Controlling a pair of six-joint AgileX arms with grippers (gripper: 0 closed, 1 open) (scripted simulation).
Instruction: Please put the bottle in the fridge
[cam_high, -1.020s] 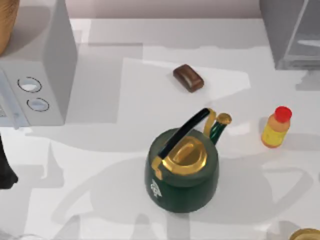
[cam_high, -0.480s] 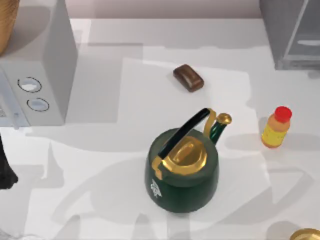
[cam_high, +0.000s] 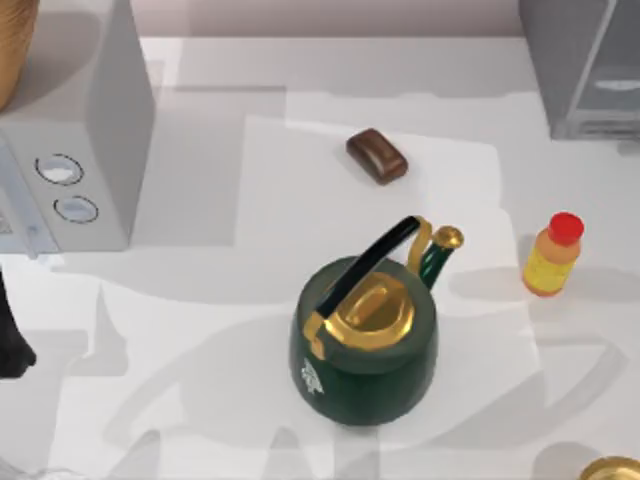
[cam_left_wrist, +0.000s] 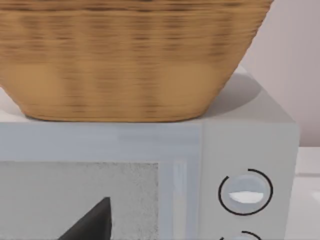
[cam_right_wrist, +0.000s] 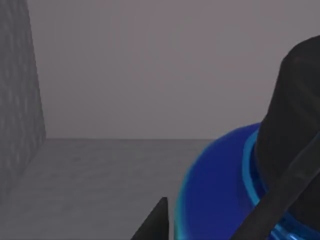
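Note:
The bottle (cam_high: 553, 255), small and yellow-orange with a red cap, stands upright on the table at the right. The fridge (cam_high: 580, 70), a grey box with a pale glassy door panel, sits at the far right corner, behind the bottle. My left arm (cam_high: 10, 340) is a dark shape at the table's left edge, far from the bottle. A dark part of my left gripper (cam_left_wrist: 90, 225) faces the grey box with dials. A dark part of my right gripper (cam_right_wrist: 155, 222) shows beside a blue rounded object (cam_right_wrist: 220, 190).
A green kettle (cam_high: 365, 320) with gold lid and black handle stands mid-table, left of the bottle. A brown block (cam_high: 377, 155) lies behind it. The grey box with two dials (cam_high: 70, 150) and a woven basket (cam_left_wrist: 125, 60) on top stand at the left. A gold object (cam_high: 610, 468) sits at the front right.
The shadows on the table near the bottle have shifted. The bottle, kettle and block have not moved.

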